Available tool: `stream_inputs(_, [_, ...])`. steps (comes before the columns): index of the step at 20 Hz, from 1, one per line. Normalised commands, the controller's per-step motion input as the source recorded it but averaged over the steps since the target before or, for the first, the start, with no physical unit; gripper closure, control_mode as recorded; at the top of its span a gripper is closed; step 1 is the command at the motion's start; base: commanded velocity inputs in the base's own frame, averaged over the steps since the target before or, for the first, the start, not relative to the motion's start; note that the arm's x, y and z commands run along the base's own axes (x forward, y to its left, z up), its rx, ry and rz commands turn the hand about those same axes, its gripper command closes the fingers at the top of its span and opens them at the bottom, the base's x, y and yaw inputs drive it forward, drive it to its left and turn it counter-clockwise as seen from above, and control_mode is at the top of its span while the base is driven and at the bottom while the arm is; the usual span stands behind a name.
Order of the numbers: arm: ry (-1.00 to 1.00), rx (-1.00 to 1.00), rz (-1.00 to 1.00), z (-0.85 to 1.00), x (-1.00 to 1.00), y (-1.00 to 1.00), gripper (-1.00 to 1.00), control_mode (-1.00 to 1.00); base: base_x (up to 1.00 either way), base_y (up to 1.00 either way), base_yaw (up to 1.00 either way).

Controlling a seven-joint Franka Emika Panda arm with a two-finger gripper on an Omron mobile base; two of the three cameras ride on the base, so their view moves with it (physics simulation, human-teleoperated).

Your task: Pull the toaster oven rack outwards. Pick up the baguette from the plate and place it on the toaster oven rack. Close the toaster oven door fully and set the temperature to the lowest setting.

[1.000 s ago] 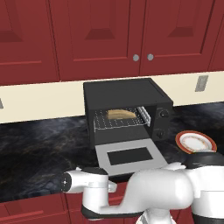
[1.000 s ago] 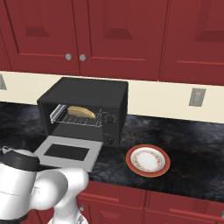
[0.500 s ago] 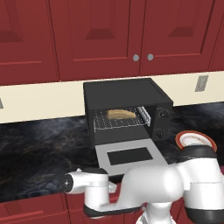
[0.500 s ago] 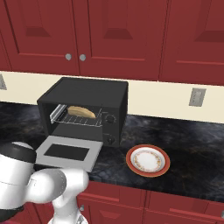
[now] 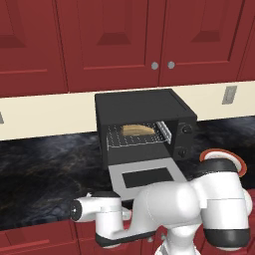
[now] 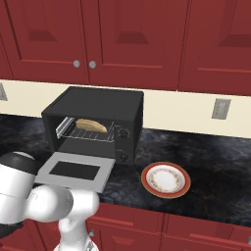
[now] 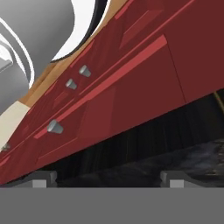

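Note:
The black toaster oven stands on the dark counter with its door folded down flat toward me. Inside, the baguette lies on the wire rack. To the right of the oven sits the plate with nothing on it; my arm partly covers the plate in the left base view. My gripper is open with nothing between its fingertips. It hangs low, facing the red lower cabinet fronts and the counter's edge.
Two round knobs sit on the oven's right panel. Red upper cabinets hang above, and a wall outlet is on the cream backsplash. Lower drawers with metal knobs fill the hand view. My white arm bulks in front of the counter.
My arm has swung in front of the counter, its big white joint rising and covering more of the plate in the left base view. Oven, door and baguette have not moved.

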Motion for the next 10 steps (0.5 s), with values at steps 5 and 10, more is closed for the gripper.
stream_inputs(5, [0.00, -0.03, -0.01, -0.01, 0.00, -0.04, -1.00, -1.00, 0.00, 0.00, 0.00])
stream_inputs(10, [0.00, -0.08, -0.05, -0.03, 0.00, -0.27, -1.00, -1.00, 0.00, 0.00, 0.00])
